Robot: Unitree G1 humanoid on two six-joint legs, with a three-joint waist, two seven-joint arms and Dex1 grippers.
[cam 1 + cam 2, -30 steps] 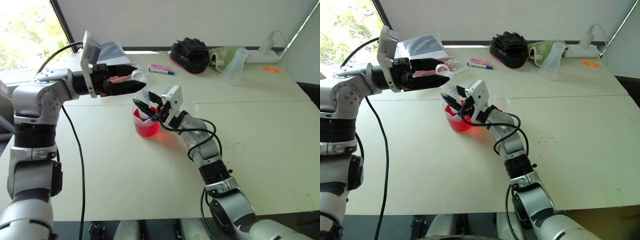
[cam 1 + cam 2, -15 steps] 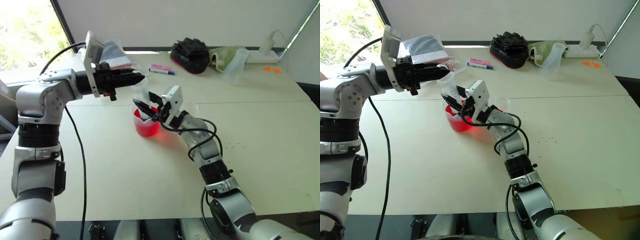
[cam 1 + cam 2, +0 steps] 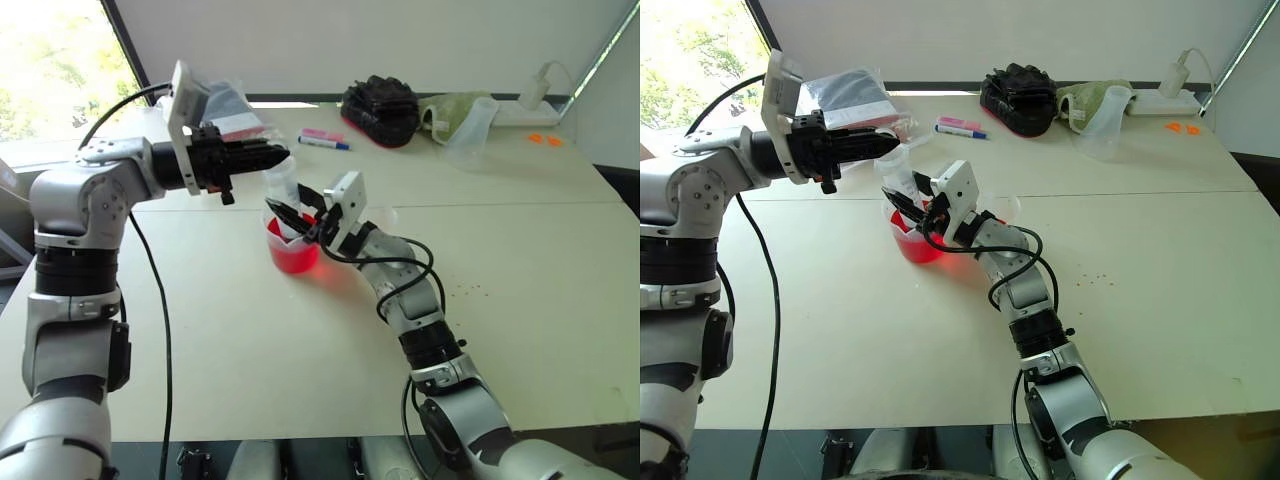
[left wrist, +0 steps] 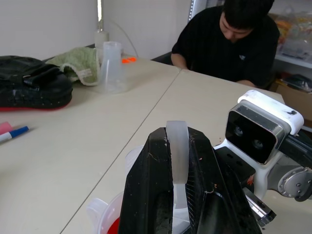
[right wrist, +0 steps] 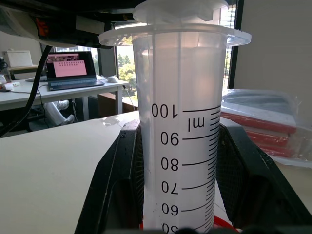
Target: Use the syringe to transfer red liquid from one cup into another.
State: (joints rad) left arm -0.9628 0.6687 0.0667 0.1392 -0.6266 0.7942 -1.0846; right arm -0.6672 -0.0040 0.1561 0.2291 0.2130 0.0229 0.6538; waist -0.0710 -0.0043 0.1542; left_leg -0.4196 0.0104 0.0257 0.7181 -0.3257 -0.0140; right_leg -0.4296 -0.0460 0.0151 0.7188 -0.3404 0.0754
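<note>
The syringe (image 5: 183,122) is standing upright in the larger spouted measuring cup (image 3: 291,243), its tip reaching down into the red liquid (image 3: 294,258), near the table's (image 3: 250,330) middle. The right gripper (image 3: 300,222) is clamping the graduated barrel between its two black fingers, reaching in from about 4 o'clock of the cup, evidently so the barrel is being kept steady and plumb while the plunger is worked. The left gripper (image 3: 272,155) is coming in level from 9 o'clock, above the cup, with its fingers closed tight on the plunger's ring top (image 4: 177,146); that grip is probably for drawing the plunger up. The smaller clear cup (image 3: 377,217) is waiting just behind the right wrist, at roughly 3 o'clock of the spouted cup. At the table's far edge a frosted jug (image 3: 470,130), a marker pen (image 3: 322,139) and a black bag (image 3: 380,108) are lying close together. A seated person (image 4: 229,41) is showing in the left wrist view.
</note>
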